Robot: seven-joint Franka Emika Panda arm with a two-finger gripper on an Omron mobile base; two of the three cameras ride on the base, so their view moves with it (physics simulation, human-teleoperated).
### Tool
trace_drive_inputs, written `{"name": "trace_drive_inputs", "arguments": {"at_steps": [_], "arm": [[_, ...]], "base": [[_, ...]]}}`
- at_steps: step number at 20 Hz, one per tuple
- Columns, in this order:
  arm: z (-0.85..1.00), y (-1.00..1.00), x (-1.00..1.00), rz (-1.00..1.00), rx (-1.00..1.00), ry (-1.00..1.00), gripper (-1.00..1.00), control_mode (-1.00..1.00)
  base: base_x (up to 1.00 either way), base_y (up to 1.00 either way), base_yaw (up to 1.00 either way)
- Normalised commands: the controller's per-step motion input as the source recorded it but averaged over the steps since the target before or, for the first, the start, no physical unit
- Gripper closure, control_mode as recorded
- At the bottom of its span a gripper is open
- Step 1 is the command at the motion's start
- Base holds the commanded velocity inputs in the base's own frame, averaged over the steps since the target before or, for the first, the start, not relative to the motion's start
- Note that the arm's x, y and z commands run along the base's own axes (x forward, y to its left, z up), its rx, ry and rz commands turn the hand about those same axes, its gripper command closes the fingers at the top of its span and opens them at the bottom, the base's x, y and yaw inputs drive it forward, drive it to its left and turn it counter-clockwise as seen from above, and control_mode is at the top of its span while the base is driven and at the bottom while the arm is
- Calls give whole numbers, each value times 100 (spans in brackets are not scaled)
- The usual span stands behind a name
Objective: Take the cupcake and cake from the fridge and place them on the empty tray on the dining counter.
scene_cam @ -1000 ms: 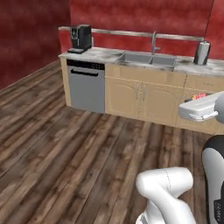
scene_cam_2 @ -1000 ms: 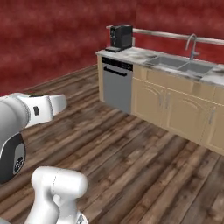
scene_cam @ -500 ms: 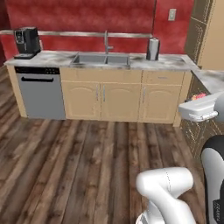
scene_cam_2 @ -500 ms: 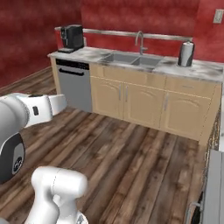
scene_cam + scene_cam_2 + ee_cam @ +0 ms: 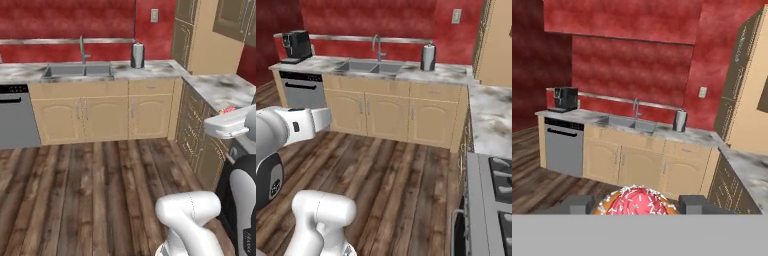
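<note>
Two-finger gripper (image 5: 637,206) was closed on the small cupcake with pink-red sprinkled frosting (image 5: 637,200), frosting dome facing the hand camera, held between the dark finger tips (image 5: 574,205), above wooden floor, facing the sink counter (image 5: 662,131).

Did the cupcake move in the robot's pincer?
No. The cupcake sits between the pincer fingers as before; the whole kitchen view shifted because the base turned.
</note>
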Motion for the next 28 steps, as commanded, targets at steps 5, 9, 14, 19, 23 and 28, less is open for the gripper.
{"name": "trace_drive_inputs", "arguments": {"at_steps": [5, 9, 14, 19, 23, 28], "arm": [[0, 0, 0, 0, 0, 0, 100, 100], [0, 0, 0, 0, 0, 0, 100, 100], [0, 0, 0, 0, 0, 0, 100, 100], [0, 0, 0, 0, 0, 0, 100, 100], [0, 0, 0, 0, 0, 0, 100, 100], [0, 0, 0, 0, 0, 0, 100, 100]], "base": [[0, 72, -17], [-3, 100, 0], [-6, 100, 0], [0, 100, 0], [0, 100, 0], [0, 100, 1]]}}
